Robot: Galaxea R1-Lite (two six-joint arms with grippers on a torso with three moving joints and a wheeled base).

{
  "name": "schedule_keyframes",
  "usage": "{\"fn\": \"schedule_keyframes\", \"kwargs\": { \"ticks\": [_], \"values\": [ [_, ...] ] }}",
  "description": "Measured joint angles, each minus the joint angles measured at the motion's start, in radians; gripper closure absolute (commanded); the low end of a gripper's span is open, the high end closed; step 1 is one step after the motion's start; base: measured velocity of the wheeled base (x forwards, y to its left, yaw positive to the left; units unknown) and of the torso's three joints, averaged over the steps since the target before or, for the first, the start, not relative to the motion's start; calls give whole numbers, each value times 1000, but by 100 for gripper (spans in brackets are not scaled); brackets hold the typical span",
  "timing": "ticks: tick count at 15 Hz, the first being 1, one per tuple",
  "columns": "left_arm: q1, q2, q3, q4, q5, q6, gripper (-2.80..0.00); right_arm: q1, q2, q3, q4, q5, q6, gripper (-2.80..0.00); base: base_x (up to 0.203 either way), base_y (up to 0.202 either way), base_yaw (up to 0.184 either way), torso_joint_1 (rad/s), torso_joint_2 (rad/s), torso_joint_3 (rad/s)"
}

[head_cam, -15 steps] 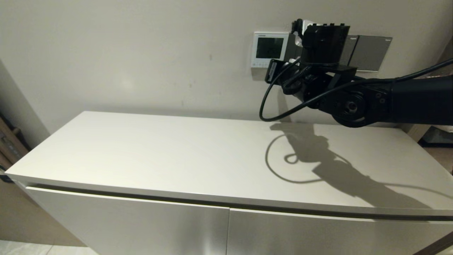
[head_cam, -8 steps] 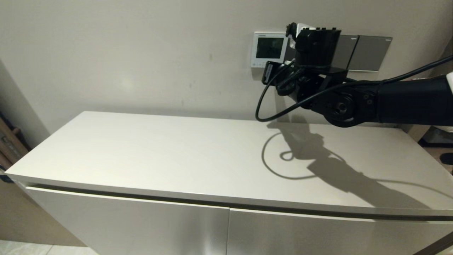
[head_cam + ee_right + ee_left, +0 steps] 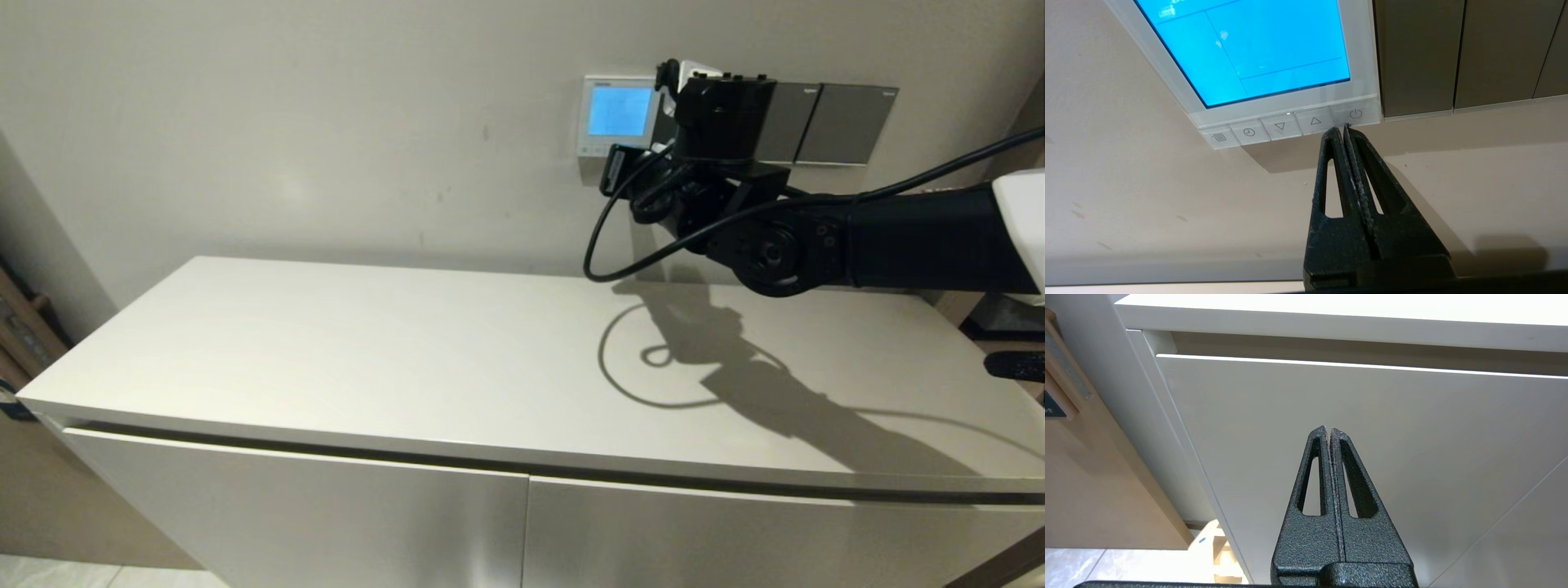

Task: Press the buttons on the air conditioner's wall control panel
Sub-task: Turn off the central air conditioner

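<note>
Right wrist view: the air conditioner's wall control panel (image 3: 1359, 61), screen lit blue, sits beside dark grey switch plates (image 3: 1457, 53); right gripper (image 3: 1340, 128), fingers pressed together and empty, touches the power button (image 3: 1355, 113). Left gripper (image 3: 1329, 430), closed, is parked before the cabinet front (image 3: 1412, 428).

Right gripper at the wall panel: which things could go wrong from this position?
1. The right gripper, shut, has its tips at the lower edge of the power button, beside the up-arrow button. A small slip could press the wrong one or miss below the panel.
2. The screen is lit blue, so another push on the power button might switch the unit off.
3. The dark grey switch plates lie close beside the panel; drifting sideways could toggle one.
</note>
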Motion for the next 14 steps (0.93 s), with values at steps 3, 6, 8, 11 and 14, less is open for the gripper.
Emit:
{"fn": "schedule_keyframes", "kwargs": {
  "ticks": [3,6,8,11,14],
  "values": [
    [0,0,0,0,0,0,0,4,-5,13,-9,-2,0,0,0,0,0,0,0,0],
    [0,0,0,0,0,0,0,11,-29,44,-17,-2,-1,0,0,0,0,0,0,0],
    [0,0,0,0,0,0,0,13,-55,71,-15,-3,-7,0,0,0,0,0,0,0],
    [0,0,0,0,0,0,0,31,-94,111,-12,-3,-14,0,0,0,0,0,0,0],
    [0,0,0,-1,0,0,0,71,-134,154,-10,-6,-14,0,0,0,0,0,0,0]
  ]
}}
